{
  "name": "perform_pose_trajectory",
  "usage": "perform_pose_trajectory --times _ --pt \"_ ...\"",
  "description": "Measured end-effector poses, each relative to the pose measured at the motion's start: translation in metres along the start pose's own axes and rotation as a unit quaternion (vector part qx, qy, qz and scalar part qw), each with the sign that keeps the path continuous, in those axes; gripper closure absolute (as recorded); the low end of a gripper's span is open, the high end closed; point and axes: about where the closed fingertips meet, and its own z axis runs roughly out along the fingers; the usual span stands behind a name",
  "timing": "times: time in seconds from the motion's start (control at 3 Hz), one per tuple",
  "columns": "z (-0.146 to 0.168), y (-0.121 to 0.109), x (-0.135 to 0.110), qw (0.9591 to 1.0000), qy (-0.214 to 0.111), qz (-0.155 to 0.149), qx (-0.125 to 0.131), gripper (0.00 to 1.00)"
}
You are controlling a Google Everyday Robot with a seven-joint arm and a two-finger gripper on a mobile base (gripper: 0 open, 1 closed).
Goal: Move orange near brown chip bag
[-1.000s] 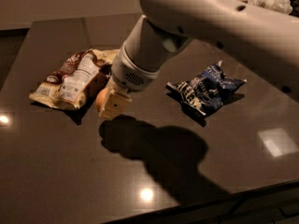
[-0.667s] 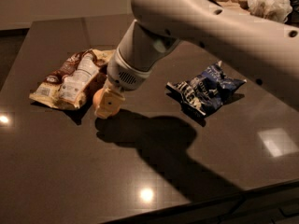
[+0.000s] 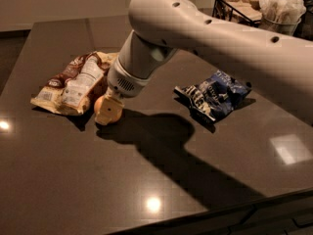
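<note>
The orange [image 3: 100, 103] is small and round and sits low over the dark table [image 3: 63, 180], right beside the lower right edge of the brown chip bag [image 3: 73, 84]. The bag is crinkled, brown and cream with a white label, and lies flat at the left. My gripper [image 3: 109, 112] comes down from the large white arm [image 3: 205, 38] and is opening at the orange. Its pale fingers cover the fruit's right side. The orange looks to be touching or nearly touching the bag.
A smaller dark blue chip bag [image 3: 212, 96] lies right of centre. A wire basket [image 3: 238, 6] and a cup of napkins [image 3: 281, 11] stand at the back right. The table's front edge runs along the bottom right.
My gripper has moved left with the orange, from a small gap away from the brown chip bag to right against its edge.
</note>
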Motion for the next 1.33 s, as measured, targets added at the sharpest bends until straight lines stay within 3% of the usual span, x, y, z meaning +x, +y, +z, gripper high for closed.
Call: perform_pose_trajectory --times 0.67,1.33 --pt "0.0076 -0.0027 -0.0051 0.9997 -0.018 0.009 0.010 0.05" --pt "0.0079 -0.0018 -0.0057 0.9998 -0.018 0.008 0.010 0.00"
